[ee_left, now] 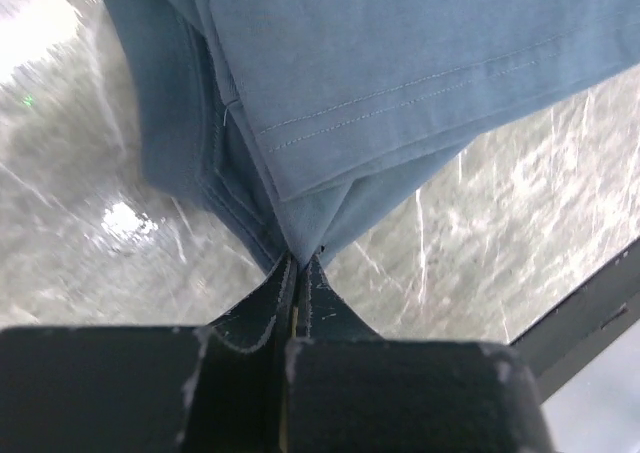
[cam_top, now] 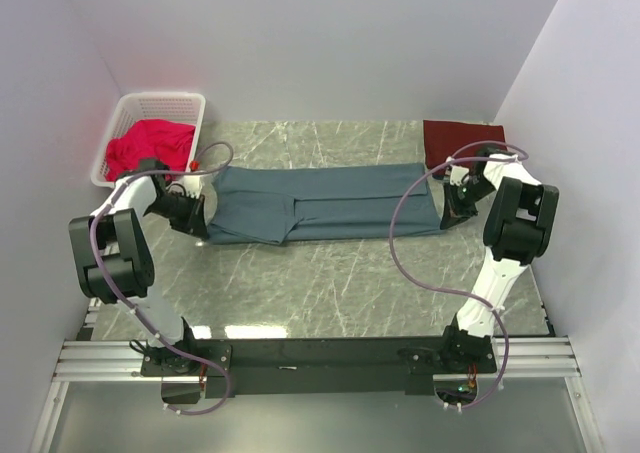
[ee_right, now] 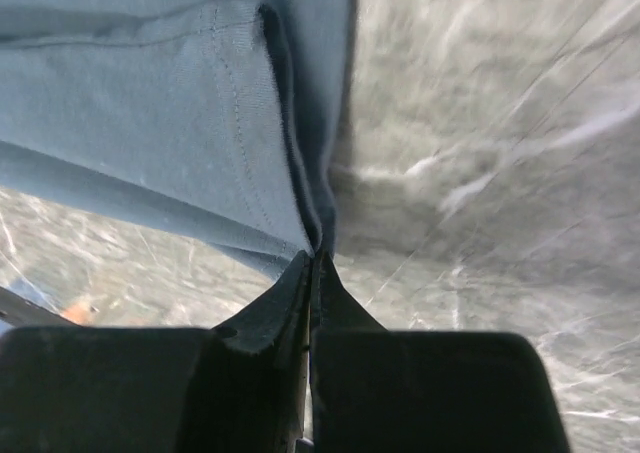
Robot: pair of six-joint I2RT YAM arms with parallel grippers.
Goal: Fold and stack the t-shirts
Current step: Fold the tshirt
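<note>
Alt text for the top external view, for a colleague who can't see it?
A slate blue-grey t-shirt lies folded into a long strip across the table, with the left gripper pinching its left end and the right gripper its right end. A folded maroon t-shirt sits far right; a white basket of red cloth far left.

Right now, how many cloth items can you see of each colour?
Blue-grey t-shirt: 1
Dark maroon t-shirt: 1
Bright red cloth bundle in the white basket: 1
Total: 3
</note>
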